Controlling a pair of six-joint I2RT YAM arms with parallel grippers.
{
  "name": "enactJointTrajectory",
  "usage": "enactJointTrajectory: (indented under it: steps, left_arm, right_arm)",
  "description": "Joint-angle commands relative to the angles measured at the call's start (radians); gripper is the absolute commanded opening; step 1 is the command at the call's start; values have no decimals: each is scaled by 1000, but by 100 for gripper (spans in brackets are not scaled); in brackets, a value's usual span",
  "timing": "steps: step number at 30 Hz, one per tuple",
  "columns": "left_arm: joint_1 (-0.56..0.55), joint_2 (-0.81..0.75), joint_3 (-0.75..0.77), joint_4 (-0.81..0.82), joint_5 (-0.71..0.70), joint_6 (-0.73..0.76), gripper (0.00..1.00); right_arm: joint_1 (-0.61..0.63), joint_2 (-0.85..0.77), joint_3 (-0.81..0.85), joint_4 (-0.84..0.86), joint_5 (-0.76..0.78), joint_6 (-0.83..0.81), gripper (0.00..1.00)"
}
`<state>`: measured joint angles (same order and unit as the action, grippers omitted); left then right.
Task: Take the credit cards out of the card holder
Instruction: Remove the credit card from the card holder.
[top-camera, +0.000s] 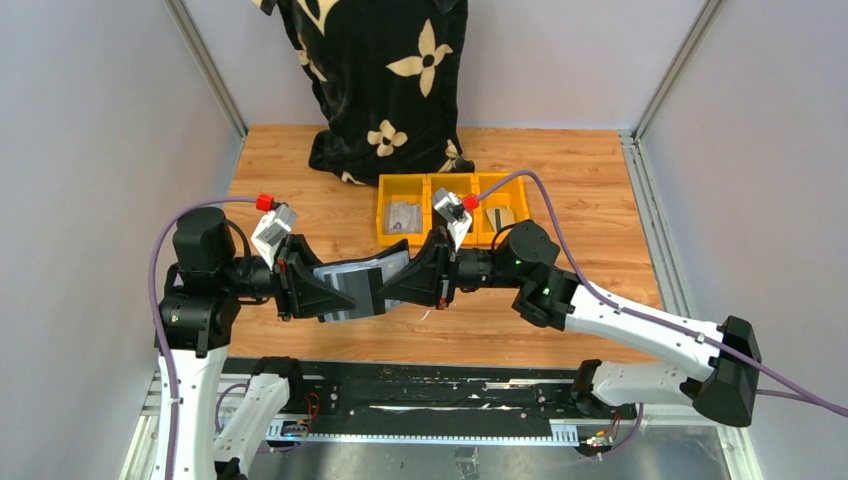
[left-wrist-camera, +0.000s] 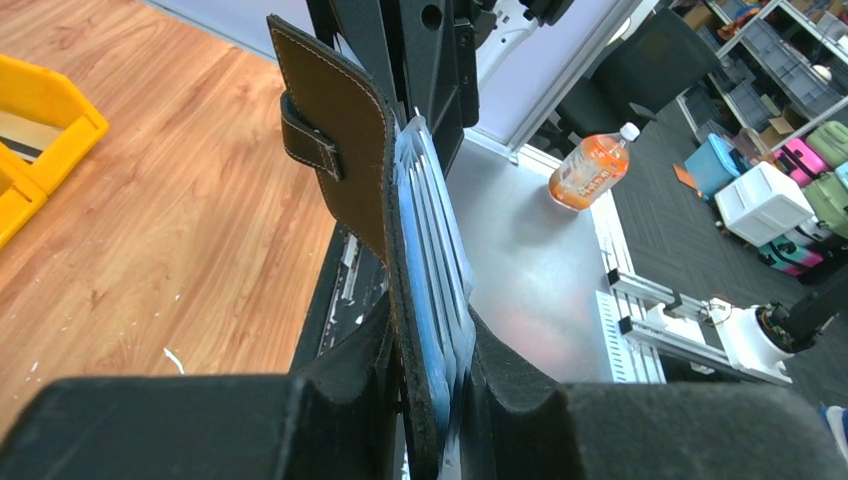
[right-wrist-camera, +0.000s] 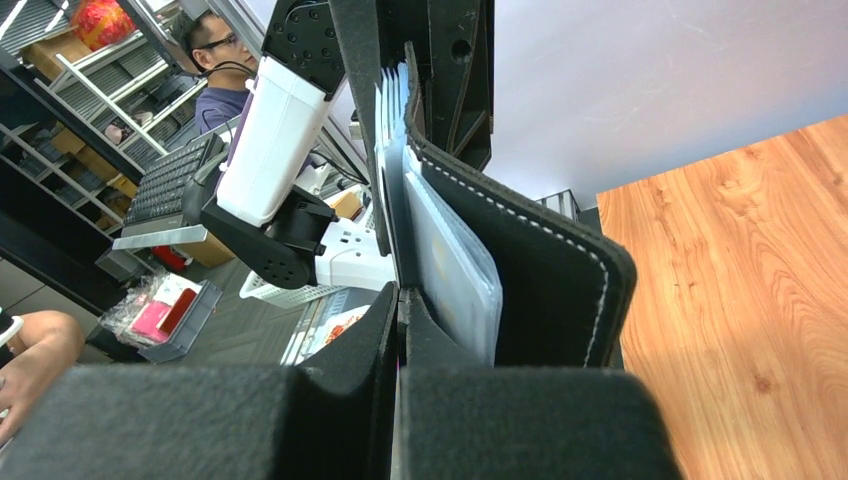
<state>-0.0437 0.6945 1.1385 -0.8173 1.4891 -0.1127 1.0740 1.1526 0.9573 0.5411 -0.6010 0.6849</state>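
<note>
The black card holder (top-camera: 360, 275) hangs open between my two grippers above the table's front, grey-blue slot-striped inside facing up. My left gripper (top-camera: 328, 292) is shut on one half; in the left wrist view (left-wrist-camera: 432, 340) its jaws clamp the leather cover (left-wrist-camera: 340, 150) and the bluish slot layers (left-wrist-camera: 430, 230). My right gripper (top-camera: 398, 285) is shut almost fully on a thin pale edge, seemingly a credit card (right-wrist-camera: 388, 150), in the slots. In the right wrist view (right-wrist-camera: 398, 300) the black cover (right-wrist-camera: 550, 290) and a clear window pocket (right-wrist-camera: 450, 260) lie outside the jaws.
Three yellow bins (top-camera: 385, 228) stand in a row behind the grippers; the left one holds a grey card (top-camera: 403, 217) and the right one a pale item (top-camera: 500, 217). A black cloth with cream flowers (top-camera: 380, 80) lies at the back. White walls enclose the wooden table (top-camera: 600, 180).
</note>
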Motion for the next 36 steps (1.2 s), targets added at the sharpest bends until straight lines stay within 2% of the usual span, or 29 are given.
enactJointTrajectory:
  steps: [1, 5, 8, 10, 11, 13, 15, 17, 20, 23, 25, 31, 36]
  left_arm:
    - [-10, -10, 40, -8, 80, -38, 19]
    - [-10, -6, 43, -9, 80, -34, 19]
    - [-10, -1, 44, -10, 77, -35, 12]
    - [-10, 0, 44, -10, 66, -37, 6]
    - [-9, 0, 43, -10, 60, -38, 3]
    - [-9, -1, 44, -10, 46, -37, 0]
    - [-10, 0, 47, -8, 30, -38, 0]
    - [-10, -2, 46, -7, 26, -36, 0]
    - [-10, -4, 46, -6, 26, -35, 0]
    - [-10, -9, 37, 22, 16, -50, 0]
    - [-9, -14, 23, 79, 12, -105, 0]
    - [-9, -32, 0, 198, -25, -196, 0]
    - [-9, -35, 1, 211, -64, -197, 0]
  right_arm:
    - [-23, -45, -38, -9, 48, -9, 0]
    - [-23, -44, -39, -2, 44, -2, 0]
    - [-22, -22, -28, 24, 11, 18, 0]
    - [-17, -3, -13, 41, -8, 31, 9]
    - [-12, 11, -3, 50, -19, 37, 21]
    - [-10, 28, 13, 75, -32, 51, 36]
    - [-8, 41, 24, 91, -29, 63, 38]
    - [-9, 52, 40, 94, -32, 62, 36]
    - [-9, 50, 43, 99, -33, 67, 27]
    - [-12, 30, 34, 106, -34, 67, 14]
    - [-15, 13, 29, 102, -38, 63, 1]
    - [-77, -71, -15, 41, -35, 61, 0]
    - [-214, -179, -75, -50, -42, 56, 0]
